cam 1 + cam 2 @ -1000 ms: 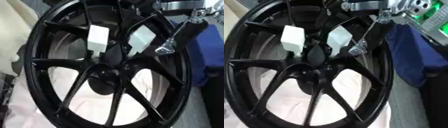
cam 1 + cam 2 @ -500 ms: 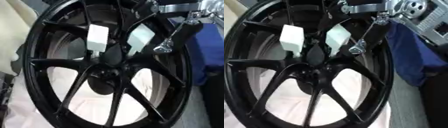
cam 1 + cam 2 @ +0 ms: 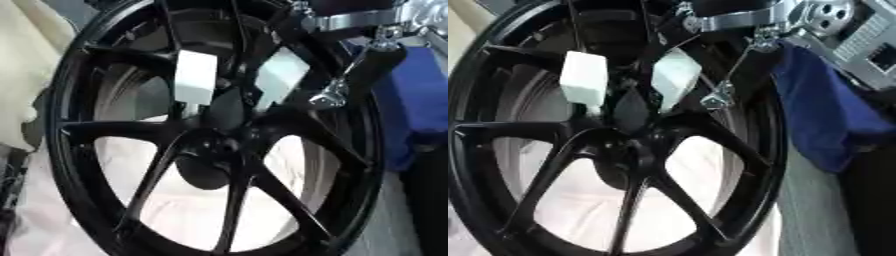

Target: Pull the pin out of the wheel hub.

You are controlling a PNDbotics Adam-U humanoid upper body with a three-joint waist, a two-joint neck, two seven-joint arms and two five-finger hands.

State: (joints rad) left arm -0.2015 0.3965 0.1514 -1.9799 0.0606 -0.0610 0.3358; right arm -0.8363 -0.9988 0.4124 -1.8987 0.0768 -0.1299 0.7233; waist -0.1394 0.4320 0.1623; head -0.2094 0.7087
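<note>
A large black spoked wheel hub (image 3: 79,150) stands tilted and fills both views. My right hand (image 3: 197,77) comes down from the upper right towards the hub's centre. Two white blocks on the hub sit on either side of a dark rounded stub, the pin (image 3: 226,107), just above the centre boss. The fingers are wide open round the right white block. The pin is black against black spokes, so its outline is hard to make out. My left hand shows in neither view.
My right wrist's silver joints and a thin link rod (image 3: 331,95) cross the hub's upper right rim. A blue cloth (image 3: 833,125) lies to the right, a cream cloth (image 3: 26,75) to the left, and a pale sheet (image 3: 192,210) shows through the spokes.
The hand stays by the right white block, up and right of the hub's centre. The wrist joints at the upper right have shifted slightly; the whole picture has drifted a little.
</note>
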